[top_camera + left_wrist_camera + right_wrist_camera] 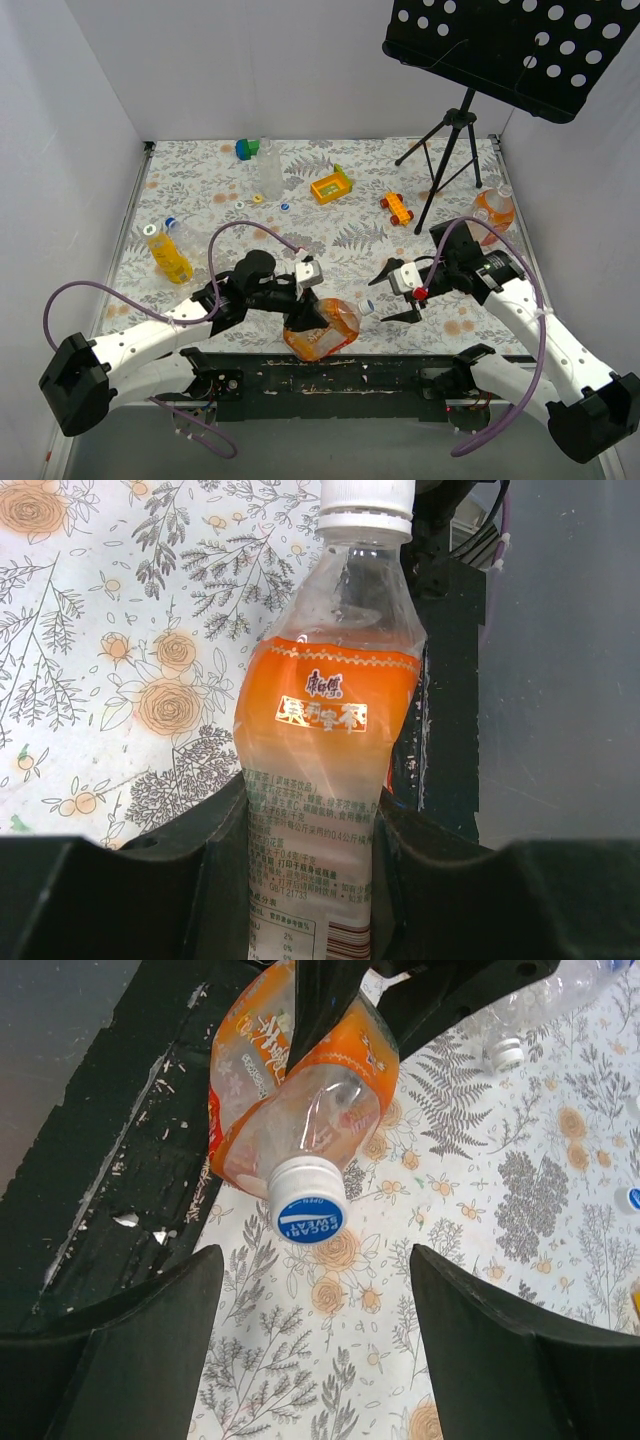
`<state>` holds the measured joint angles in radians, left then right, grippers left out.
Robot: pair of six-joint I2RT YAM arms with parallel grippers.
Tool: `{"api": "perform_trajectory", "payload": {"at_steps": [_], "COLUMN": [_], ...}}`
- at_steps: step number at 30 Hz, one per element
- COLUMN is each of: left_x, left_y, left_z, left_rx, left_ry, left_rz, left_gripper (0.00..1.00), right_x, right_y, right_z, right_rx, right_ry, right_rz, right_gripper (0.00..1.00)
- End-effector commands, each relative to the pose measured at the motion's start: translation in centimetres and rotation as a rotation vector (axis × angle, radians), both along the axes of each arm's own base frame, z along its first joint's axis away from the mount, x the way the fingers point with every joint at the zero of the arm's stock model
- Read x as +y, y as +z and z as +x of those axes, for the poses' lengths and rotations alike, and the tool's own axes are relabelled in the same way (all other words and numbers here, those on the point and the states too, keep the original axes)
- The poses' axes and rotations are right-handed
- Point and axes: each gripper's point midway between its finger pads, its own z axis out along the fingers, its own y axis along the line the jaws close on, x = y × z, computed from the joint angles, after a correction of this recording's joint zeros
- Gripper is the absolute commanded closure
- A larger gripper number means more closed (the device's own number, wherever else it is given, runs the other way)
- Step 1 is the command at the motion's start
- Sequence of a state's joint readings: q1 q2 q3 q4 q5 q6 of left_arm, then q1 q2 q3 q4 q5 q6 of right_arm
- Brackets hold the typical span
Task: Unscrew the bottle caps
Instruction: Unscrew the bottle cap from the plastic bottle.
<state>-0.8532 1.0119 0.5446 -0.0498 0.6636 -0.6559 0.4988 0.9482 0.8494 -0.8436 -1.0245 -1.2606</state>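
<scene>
At the near edge of the floral-patterned counter (330, 240), the left hand (308, 316) is clamped around the body of a transparent plastic bottle with an orange label (328, 332). It holds the bottle tipped on its side, with the neck pointing toward the other arm. A small white screw cap with a blue top (309, 1212) sits on the neck and faces the right hand (315, 1360). That hand's fingers stand wide apart on either side of the cap, not touching it. This bracing likely lets the right hand close on the cap and twist while the bottle cannot turn.
</scene>
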Motion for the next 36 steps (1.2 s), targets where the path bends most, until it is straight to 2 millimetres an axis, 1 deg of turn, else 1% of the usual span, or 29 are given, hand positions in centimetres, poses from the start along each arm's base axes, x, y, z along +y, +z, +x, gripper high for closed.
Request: {"api": "perform_trajectory", "payload": {"at_steps": [1, 4, 7, 11, 13, 14, 15, 19, 22, 28, 31, 33, 36], "left_x": [0.4, 0.5, 0.5, 0.4, 0.3, 0.2, 0.2, 0.0, -0.1, -0.1, -0.2, -0.2, -0.2], "left_y": [0.6, 0.8, 0.9, 1.0, 1.0, 1.1, 1.2, 1.4, 1.4, 1.5, 1.5, 1.6, 1.4], "left_z": [0.0, 0.2, 0.5, 0.8, 1.1, 1.2, 1.4, 1.8, 2.0, 2.2, 2.2, 2.2, 2.3], "left_rx": [-0.028, -0.036, -0.042, -0.045, -0.049, -0.052, -0.055, -0.06, -0.062, -0.057, -0.054, -0.053, -0.047], "left_ry": [0.026, 0.043, 0.056, 0.069, 0.074, 0.08, 0.085, 0.099, 0.109, 0.121, 0.124, 0.126, 0.13], "left_rz": [-0.022, -0.026, -0.025, -0.022, -0.017, -0.016, -0.014, -0.009, -0.005, -0.004, -0.003, -0.004, 0.0], "left_gripper": [1.0, 1.0, 1.0, 1.0, 1.0, 1.0, 1.0, 1.0, 1.0, 1.0, 1.0, 1.0, 1.0], "right_x": [-0.6, -1.1, -1.2, -0.2, 0.2, 0.5, 0.7, 1.2, 1.5, 2.0, 2.2, 2.4, 2.6], "right_y": [1.8, 2.0, 3.1, 4.9, 5.0, 4.9, 4.7, 3.4, 2.4, 0.5, 0.1, 0.1, -0.1], "right_z": [-0.2, -0.3, -0.2, 0.0, 0.3, 0.7, 1.3, 2.2, 2.9, 2.5, 2.5, 2.7, 2.7], "right_rx": [0.041, 0.087, 0.165, 0.369, 0.503, 0.576, 0.6, 0.75, 0.808, 0.837, 0.848, 0.844, 0.837], "right_ry": [-0.066, -0.113, -0.166, -0.204, -0.236, -0.273, -0.291, -0.359, -0.408, -0.428, -0.431, -0.43, -0.43], "right_rz": [0.006, -0.006, -0.003, 0.049, 0.061, 0.061, 0.067, 0.037, -0.005, -0.078, -0.098, -0.102, -0.122], "right_gripper": [0.18, 0.18, 0.18, 0.19, 0.19, 0.18, 0.17, 0.14, 0.14, 0.14, 0.15, 0.18, 0.25]}}
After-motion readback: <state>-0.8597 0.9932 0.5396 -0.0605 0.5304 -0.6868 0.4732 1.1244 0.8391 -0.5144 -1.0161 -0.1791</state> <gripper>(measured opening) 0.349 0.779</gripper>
